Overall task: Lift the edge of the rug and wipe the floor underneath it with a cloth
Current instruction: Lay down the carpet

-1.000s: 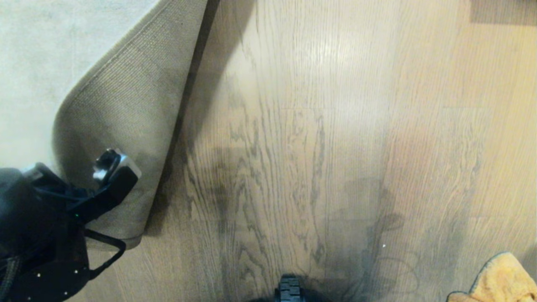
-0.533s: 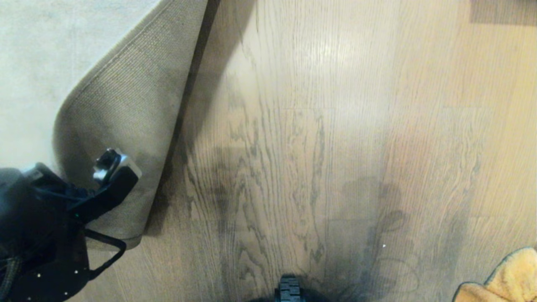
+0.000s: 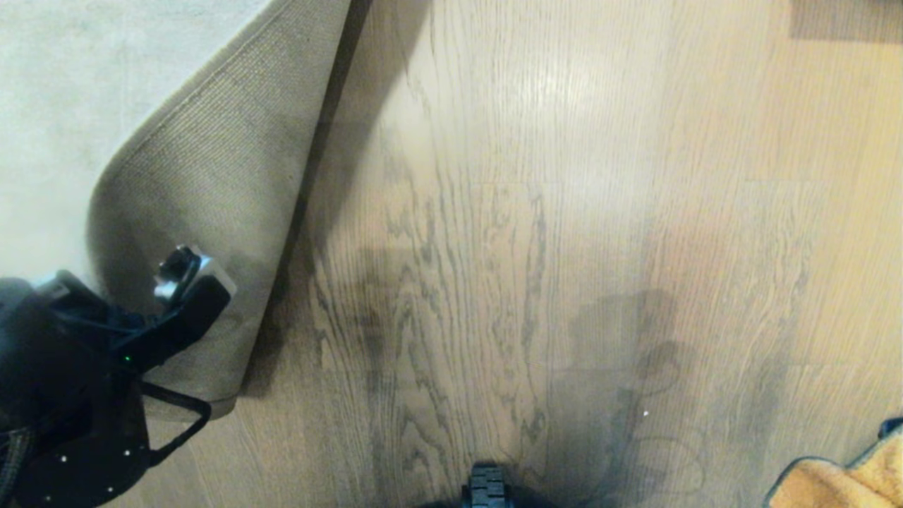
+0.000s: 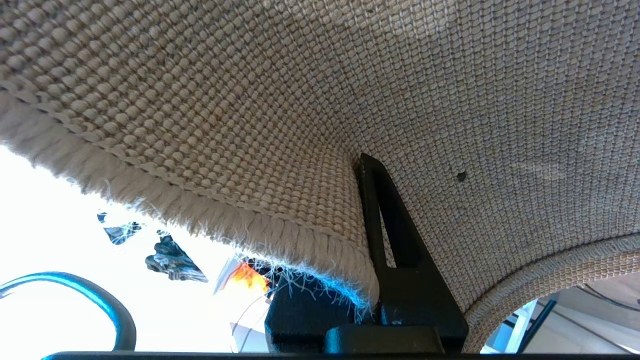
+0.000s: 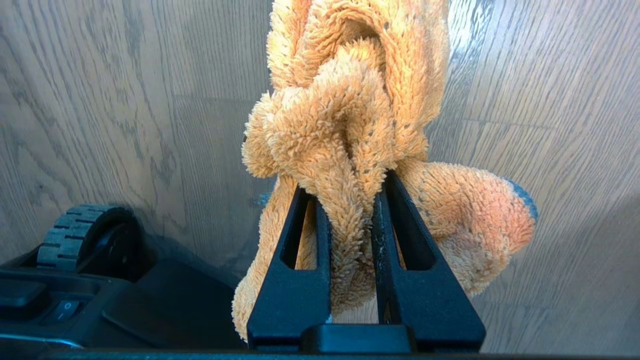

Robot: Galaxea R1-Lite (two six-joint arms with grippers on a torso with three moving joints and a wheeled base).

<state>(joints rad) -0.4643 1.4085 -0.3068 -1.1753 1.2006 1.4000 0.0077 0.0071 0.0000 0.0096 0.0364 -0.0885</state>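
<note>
From the head view, the rug edge (image 3: 211, 212) is folded back at the left, its woven beige backing turned up and its corner curling over the pale pile, while the floor (image 3: 536, 212) of oak-look planks lies bare across the middle and right. The left gripper (image 3: 185, 279) sits low at the left against the lifted backing, its black arm below it. A corner of the cloth (image 3: 846, 480) shows at the bottom right edge, and a black ribbed wheel (image 3: 487, 487) of the base shows at the bottom centre. In the left wrist view, the left gripper (image 4: 370, 280) is clamped on the rug edge (image 4: 300, 240): one black finger (image 4: 395, 240) presses flat on the backing, and the fringed border passes down between the jaws. In the right wrist view, the right gripper (image 5: 350, 250) is closed on a bunched fold of the cloth (image 5: 350, 125), which hangs fluffy and orange above the floor (image 5: 125, 100), with the wheel (image 5: 75, 230) and the dark base beside it.
</note>
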